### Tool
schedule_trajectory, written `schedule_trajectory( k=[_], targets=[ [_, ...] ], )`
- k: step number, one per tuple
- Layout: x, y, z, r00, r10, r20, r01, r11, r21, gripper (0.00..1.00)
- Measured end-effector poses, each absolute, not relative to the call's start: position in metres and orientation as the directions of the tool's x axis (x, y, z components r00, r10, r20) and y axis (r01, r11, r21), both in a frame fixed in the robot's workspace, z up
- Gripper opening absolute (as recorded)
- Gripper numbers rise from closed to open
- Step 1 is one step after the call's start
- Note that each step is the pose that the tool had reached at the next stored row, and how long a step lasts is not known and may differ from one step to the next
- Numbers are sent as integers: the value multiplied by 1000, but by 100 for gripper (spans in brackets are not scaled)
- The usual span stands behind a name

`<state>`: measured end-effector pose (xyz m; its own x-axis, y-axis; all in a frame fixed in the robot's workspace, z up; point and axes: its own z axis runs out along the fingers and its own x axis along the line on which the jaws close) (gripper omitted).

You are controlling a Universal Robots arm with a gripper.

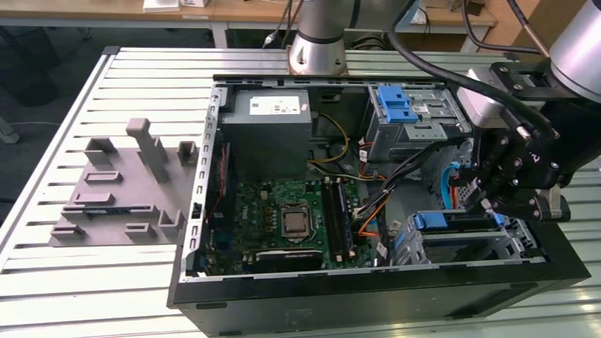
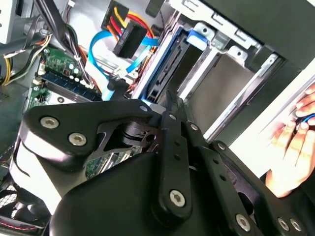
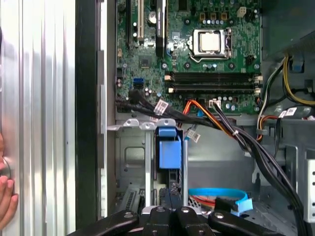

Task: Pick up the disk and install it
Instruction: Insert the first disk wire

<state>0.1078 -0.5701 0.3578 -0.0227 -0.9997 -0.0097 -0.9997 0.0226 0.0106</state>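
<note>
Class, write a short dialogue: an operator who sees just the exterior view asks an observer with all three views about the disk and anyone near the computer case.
Operator: The gripper is in my way. Where is the disk?
Observer: In the first wrist view the disk stands in a slot of the cage, between two metal rails.
Operator: Is anyone close by?
Observer: Yes. In both wrist views a hand is outside the case, over the table.
</note>
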Motion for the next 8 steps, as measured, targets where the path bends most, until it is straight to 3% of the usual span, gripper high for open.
schedule_trajectory(
  k=[8],
  targets=[
    [108, -568, 362, -23, -1000, -10, -1000, 23, 11, 11]
  ],
)
